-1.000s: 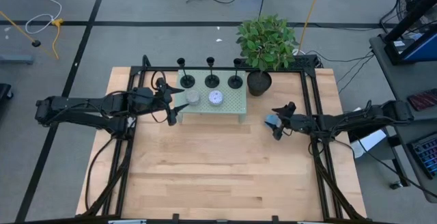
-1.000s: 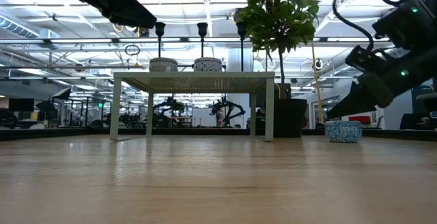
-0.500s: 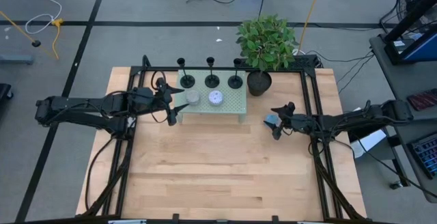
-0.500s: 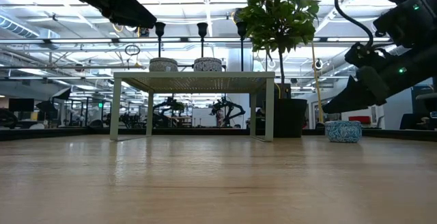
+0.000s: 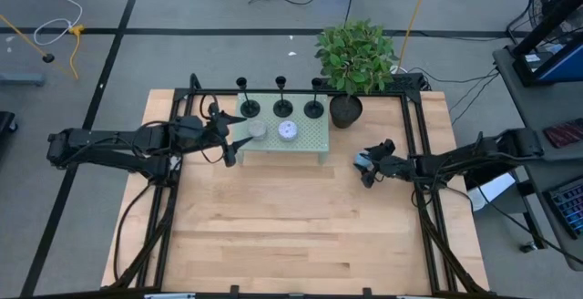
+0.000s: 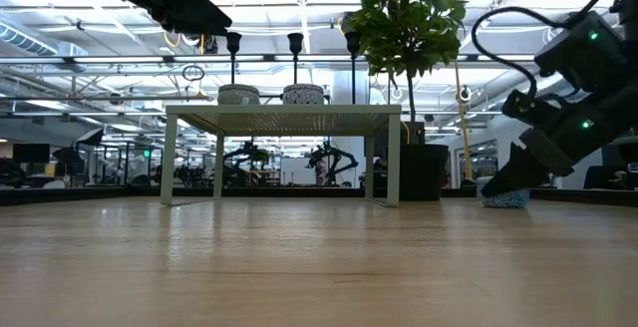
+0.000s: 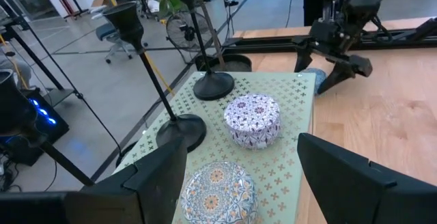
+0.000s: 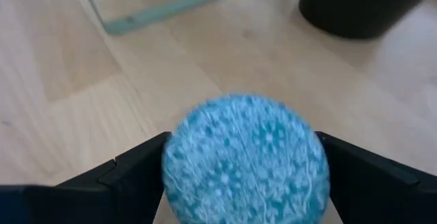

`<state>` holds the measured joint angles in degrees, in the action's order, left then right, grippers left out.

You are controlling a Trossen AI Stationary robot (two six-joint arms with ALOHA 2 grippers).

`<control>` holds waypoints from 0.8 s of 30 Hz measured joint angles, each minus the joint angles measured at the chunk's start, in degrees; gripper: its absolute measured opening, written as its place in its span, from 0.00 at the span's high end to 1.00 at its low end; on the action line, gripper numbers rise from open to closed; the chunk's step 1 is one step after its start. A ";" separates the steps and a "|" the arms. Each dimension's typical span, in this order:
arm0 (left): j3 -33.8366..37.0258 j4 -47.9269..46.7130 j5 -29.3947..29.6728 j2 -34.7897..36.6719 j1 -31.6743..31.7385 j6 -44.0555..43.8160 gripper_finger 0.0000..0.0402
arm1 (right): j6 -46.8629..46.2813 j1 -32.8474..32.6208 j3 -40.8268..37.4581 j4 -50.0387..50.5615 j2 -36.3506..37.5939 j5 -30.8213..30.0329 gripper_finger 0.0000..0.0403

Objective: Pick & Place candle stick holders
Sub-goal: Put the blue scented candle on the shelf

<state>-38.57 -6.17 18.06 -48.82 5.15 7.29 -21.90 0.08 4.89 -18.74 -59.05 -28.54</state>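
Only candle stick holders (image 5: 282, 108) along stand's (image 5: 310, 142) rear edge.

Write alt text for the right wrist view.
The right gripper is open, its dark fingers on either side of a round blue patterned tin that sits on the wooden table. Beyond it are the base of a black plant pot and a leg of the pale green stand.

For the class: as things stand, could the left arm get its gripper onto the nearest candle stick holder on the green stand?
Probably yes. The left gripper hovers open at the green stand's left end, and the nearest candle stick holder stands just beyond it, with nothing visibly between them.
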 joint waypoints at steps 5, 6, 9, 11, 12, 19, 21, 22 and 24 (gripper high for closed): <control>0.00 0.00 -0.02 0.00 0.02 0.01 0.30 | -3.82 -0.03 0.11 -0.64 -4.57 -1.03 0.16; 0.00 -0.02 -0.04 0.00 0.02 0.02 0.30 | -4.56 -0.04 0.14 -1.14 -5.31 -1.61 0.16; 0.00 -0.02 -0.07 0.00 0.02 0.02 0.30 | -4.46 -0.04 0.20 -3.10 -7.13 -2.80 0.17; 0.00 0.00 -0.11 0.00 0.02 0.02 0.30 | -3.36 -0.02 0.20 -4.89 -8.08 -2.97 0.18; 0.00 -0.02 -0.11 0.00 0.02 0.02 0.30 | -2.85 -0.02 0.20 -5.87 -8.54 -2.97 0.18; 0.00 -0.02 -0.13 0.00 0.02 0.01 0.30 | -3.38 -0.02 0.21 -7.64 -10.30 -3.02 0.27; 0.00 -0.02 -0.13 0.00 0.00 0.00 0.30 | -4.18 0.00 0.22 -7.65 -10.31 -3.06 0.28; 0.00 -0.02 -0.13 0.00 0.02 0.00 0.30 | -4.23 -0.01 0.22 -7.65 -10.30 -3.08 0.28; 0.00 -0.02 -0.13 0.00 0.02 0.00 0.30 | -4.36 -0.02 0.22 -7.72 -10.09 -2.98 0.28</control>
<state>-38.57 -6.20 17.93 -48.82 5.17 7.29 -26.26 0.05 5.10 -26.47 -69.14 -31.52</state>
